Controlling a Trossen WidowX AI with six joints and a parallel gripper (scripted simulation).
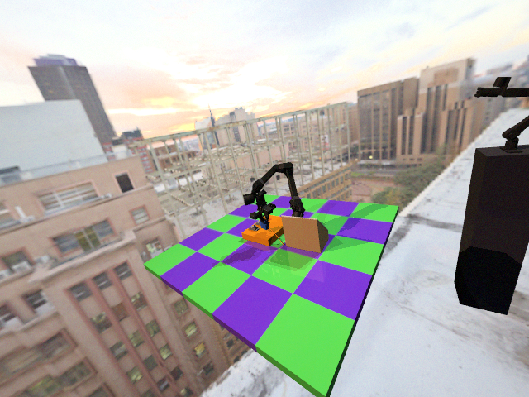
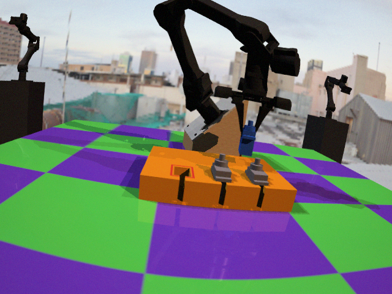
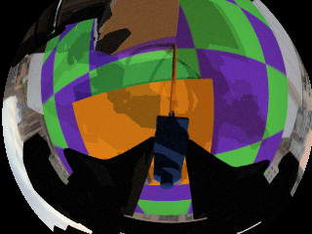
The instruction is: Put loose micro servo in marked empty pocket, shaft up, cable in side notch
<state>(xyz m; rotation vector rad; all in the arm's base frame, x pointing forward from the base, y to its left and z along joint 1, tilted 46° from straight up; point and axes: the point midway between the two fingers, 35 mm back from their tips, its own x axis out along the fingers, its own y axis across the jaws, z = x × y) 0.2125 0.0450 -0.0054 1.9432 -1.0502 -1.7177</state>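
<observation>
1. From my remote seat, I see a green-and-purple checkered table (image 1: 273, 309) (image 2: 221, 253) (image 3: 234, 88) beneath the whole setup.
2. My black arm (image 1: 292, 184) (image 2: 177, 41) arches high, its forearm angling down toward the wrist.
3. A brown wedge-shaped block (image 1: 301, 232) (image 2: 225, 136) (image 3: 141, 24) stands on the table, near the deck.
4. The orange deck (image 1: 256, 237) (image 2: 158, 190) (image 3: 97, 122) lies flat on the table, with three dark notches down one side.
5. My gripper (image 1: 264, 222) (image 2: 250, 128) (image 3: 171, 142) points downward, its two fingers closed on the blue servo, one on each side.
6. That blue servo (image 1: 264, 225) (image 2: 247, 139) (image 3: 171, 141) is upright, shaft up, well apart from the marked pocket and beyond the grey servos in the exterior view. I can't tell whether its underside touches the deck.
7. Two grey servos (image 2: 221, 172) (image 2: 257, 176) sit side by side in the deck, shafts up.
8. The marked pocket (image 2: 179, 171), outlined in red, is empty, beside the nearer grey servo.
9. A thin orange cable (image 1: 278, 236) (image 3: 174, 83) runs from the blue servo out past the deck's edge, outside the pocket's notch.
</observation>
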